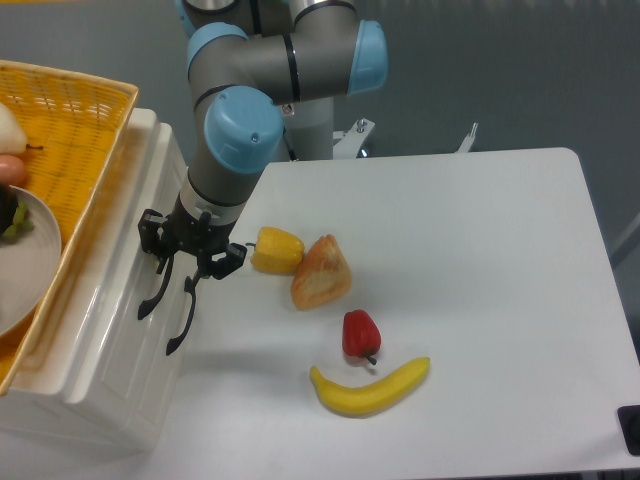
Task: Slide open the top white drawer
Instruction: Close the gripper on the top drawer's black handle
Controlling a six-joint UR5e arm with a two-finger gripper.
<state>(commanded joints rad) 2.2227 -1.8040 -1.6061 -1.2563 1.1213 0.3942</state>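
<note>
Reaching for the handle is the step in hand, as I judge it: the arm (pixel 240 140) bends down from the rear of the worktop (pixel 450 260) to the cabinet (pixel 95 340) at the left edge, and the tool (pixel 185 262) sits at the upper ends of the two black handles. Its fingers (pixel 152 235) look spread, one to the cabinet side and one to the worktop side, but whether they close round anything I cannot tell. Neither drawer front looks drawn out, so I take the pull as not yet begun. The next move calls for a firm hold on the right handle alone, then a straight pull away from the cabinet face, toward the worktop; catching the twin handle just beside it would open the wrong drawer. The drawer (pixel 115 310) is glossy cream-white with a panelled front, and its handle (pixel 152 290) is the curved black one nearer the basket (pixel 95 130), which rests on the cabinet top. The other handle (pixel 183 320) lies nearer the worktop. A yellow pepper (pixel 276 249) lies near the tool.
</note>
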